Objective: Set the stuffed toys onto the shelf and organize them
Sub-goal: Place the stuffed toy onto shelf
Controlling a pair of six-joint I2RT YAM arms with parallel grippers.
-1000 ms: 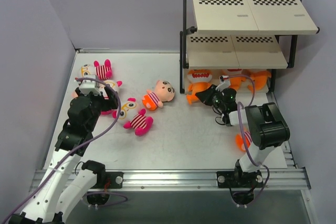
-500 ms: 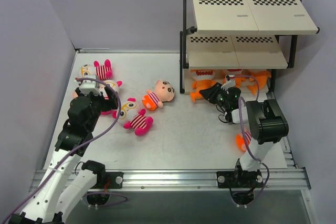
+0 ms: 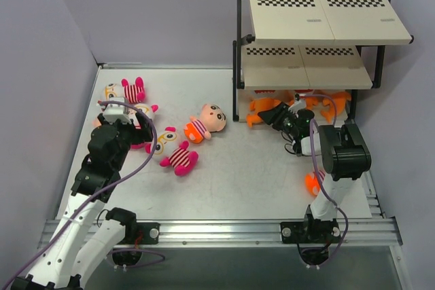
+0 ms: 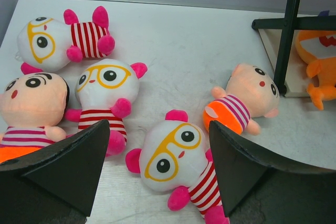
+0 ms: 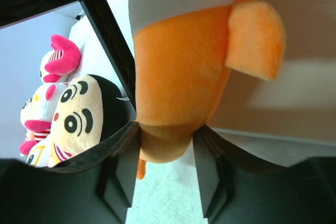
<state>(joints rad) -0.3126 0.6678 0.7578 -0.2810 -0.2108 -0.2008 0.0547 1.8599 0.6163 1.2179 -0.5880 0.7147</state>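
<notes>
My right gripper [image 3: 274,113] is opening around an orange shark [image 3: 258,105] at the left end of the shelf's [image 3: 309,66] bottom tier. In the right wrist view my fingers [image 5: 118,148] stand around the shark's [image 5: 181,66] lower end. More orange plush [image 3: 325,102] lies under the same tier. My left gripper [image 3: 126,124] is open over the toys at the left. Three glasses toys [image 4: 176,153] [image 4: 107,85] [image 4: 50,35] and two peach-headed dolls [image 4: 247,98] [image 4: 29,103] lie below it. Another orange doll [image 3: 312,183] lies by the right arm's base.
The shelf's black front-left post [image 4: 287,30] stands between the loose toys and the shark; it also shows in the right wrist view [image 5: 107,40]. Grey walls close in the table at the left, back and right. A metal rail [image 3: 217,229] runs along the near edge.
My right gripper has moved toward the shelf, carrying the shark in under the bottom tier. The left arm and the loose toys have not moved.
</notes>
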